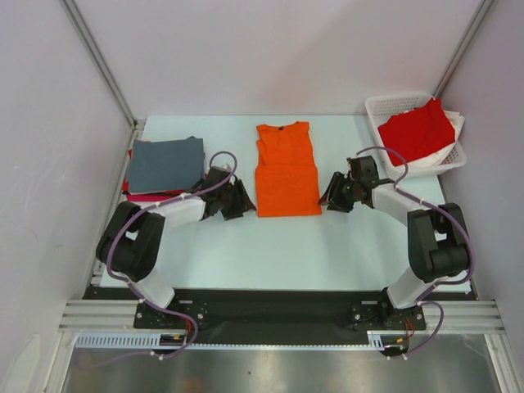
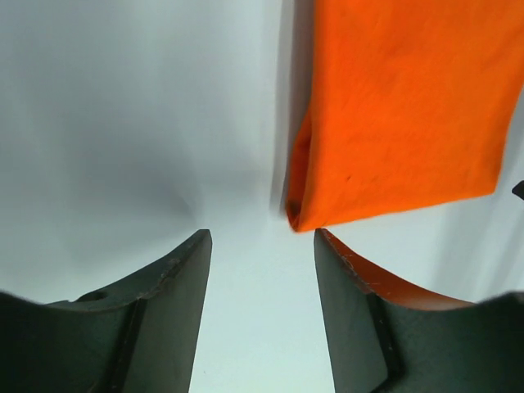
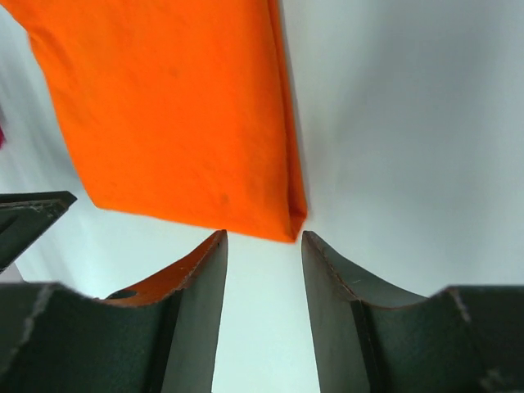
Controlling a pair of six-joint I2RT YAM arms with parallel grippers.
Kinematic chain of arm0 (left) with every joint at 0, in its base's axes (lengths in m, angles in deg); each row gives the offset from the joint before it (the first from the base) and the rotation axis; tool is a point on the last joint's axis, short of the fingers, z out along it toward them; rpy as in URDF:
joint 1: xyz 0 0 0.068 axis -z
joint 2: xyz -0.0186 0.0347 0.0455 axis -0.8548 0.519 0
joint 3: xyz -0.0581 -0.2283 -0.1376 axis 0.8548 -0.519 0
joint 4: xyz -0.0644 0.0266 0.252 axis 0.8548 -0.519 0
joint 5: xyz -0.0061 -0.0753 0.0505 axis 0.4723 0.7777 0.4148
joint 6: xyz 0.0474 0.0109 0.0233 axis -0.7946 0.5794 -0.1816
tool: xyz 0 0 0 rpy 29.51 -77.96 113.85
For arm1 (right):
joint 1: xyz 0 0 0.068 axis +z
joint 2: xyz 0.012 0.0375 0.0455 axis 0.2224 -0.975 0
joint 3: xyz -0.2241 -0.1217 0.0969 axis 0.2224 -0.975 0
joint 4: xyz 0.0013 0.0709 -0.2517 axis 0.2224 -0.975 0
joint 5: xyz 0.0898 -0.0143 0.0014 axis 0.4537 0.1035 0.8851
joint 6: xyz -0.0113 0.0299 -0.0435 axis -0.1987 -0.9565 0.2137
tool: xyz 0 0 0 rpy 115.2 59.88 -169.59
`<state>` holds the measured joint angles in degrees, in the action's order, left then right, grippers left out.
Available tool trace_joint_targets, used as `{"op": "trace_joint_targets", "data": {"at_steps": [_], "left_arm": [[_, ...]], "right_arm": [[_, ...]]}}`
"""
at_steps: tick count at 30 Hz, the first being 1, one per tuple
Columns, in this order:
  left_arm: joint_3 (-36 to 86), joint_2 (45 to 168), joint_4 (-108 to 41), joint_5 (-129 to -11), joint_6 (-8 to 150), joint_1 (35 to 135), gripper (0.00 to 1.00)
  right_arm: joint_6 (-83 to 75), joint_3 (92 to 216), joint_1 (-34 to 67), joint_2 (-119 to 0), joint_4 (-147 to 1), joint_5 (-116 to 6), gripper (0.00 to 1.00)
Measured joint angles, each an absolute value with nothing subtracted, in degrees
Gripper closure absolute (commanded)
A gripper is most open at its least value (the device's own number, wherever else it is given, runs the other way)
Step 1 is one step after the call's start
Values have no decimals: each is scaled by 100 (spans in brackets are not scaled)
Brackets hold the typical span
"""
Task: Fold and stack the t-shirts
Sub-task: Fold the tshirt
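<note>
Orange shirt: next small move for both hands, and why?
The orange shirt lies folded narrow but full length; left hand and right hand stand open just short of its near corners, holding nothing. So probably: ease both forward onto those corners and close.

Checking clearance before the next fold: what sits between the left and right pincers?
Only the orange t-shirt lies between the left pincer and the right pincer; the top view shows it.

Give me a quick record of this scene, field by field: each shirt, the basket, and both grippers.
orange shirt: sides folded in, flat, centre
grey shirt: folded, topping the pile, left
red shirt: in the basket, far right
left gripper: open, empty, at orange shirt's near left corner
right gripper: open, empty, at its near right corner
</note>
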<state>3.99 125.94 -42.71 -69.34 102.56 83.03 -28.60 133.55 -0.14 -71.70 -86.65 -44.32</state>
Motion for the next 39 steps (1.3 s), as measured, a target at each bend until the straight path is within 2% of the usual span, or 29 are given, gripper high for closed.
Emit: {"op": "trace_joint_targets", "data": {"at_steps": [7,13,17,20,27,31,32,33,39], "left_arm": [[-62,12635,-3749,-6748,10472,8637,45],[-62,12795,-3430,-6722,10619,8683,46],[-62,12865,-3331,-6724,10689,8683,54],[-62,12930,-3255,-6720,10728,8685,62],[26,13112,-3165,-6626,10824,8685,69],[308,13368,-3216,-6569,10853,8707,81],[369,13427,-3235,-6567,10837,8716,91],[412,13466,-3251,-6563,10835,8724,98],[432,13444,-3312,-6622,10780,8781,100]], "right_arm": [[-2865,12866,69,-7150,-8482,-4384,56],[-2875,12857,95,-7428,-8150,-4366,63],[-2893,12861,95,-7647,-7992,-4283,69],[-2875,12872,95,-7721,-7916,-4266,88],[-2862,12883,128,-7789,-7868,-4244,100],[-2862,12885,155,-7780,-7868,-4274,100],[-2862,12885,165,-7776,-7868,-4288,100],[-2862,12885,181,-7767,-7870,-4296,100],[-2862,12881,316,-7550,-8007,-4353,100]]}}
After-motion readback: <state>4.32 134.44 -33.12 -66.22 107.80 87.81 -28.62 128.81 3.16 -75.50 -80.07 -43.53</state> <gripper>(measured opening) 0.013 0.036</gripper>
